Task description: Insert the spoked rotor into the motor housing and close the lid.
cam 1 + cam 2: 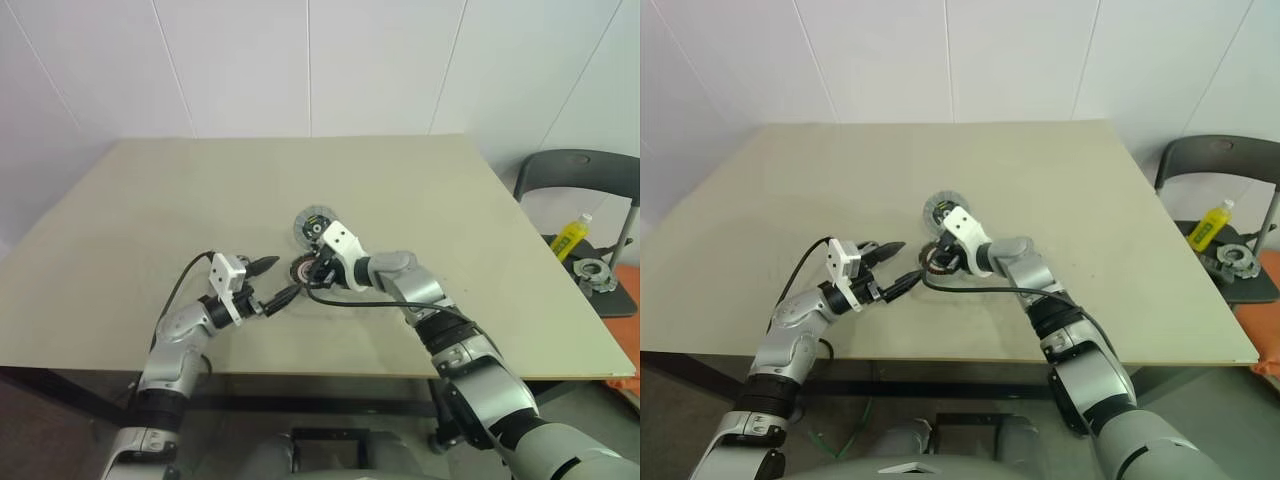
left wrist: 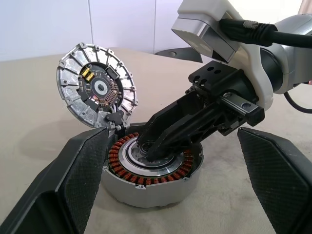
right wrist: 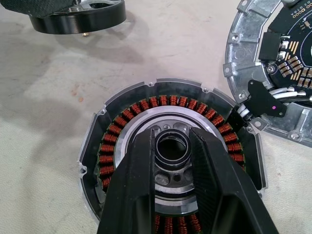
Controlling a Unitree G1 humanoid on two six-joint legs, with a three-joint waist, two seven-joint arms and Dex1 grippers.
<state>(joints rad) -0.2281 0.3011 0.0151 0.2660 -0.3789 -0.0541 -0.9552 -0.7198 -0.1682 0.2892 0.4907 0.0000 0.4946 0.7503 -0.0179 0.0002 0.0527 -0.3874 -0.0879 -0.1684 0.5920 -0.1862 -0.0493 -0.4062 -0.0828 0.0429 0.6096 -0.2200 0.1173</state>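
The motor housing point(image 3: 146, 86) lies flat on the table, its coppery windings showing. Its lid point(image 2: 97, 87) stands tipped up at the far rim, circuit side showing. My right gripper point(image 3: 171, 142) reaches down into the housing, its two fingers closed on a small black ring at the pale centre. My left gripper point(image 1: 282, 278) hovers level just left of the housing with its fingers spread wide and nothing between them. A black ring-shaped part point(image 3: 78, 19) with pale metal inside is raised above the table by a left fingertip, partly cut off.
The beige table point(image 1: 450, 200) stretches far behind and to both sides of the parts. A dark chair point(image 1: 580, 165) at the right holds a yellow bottle point(image 1: 571, 235) and a metal part point(image 1: 592, 272). A black cable point(image 1: 370, 302) runs from my right wrist over the table.
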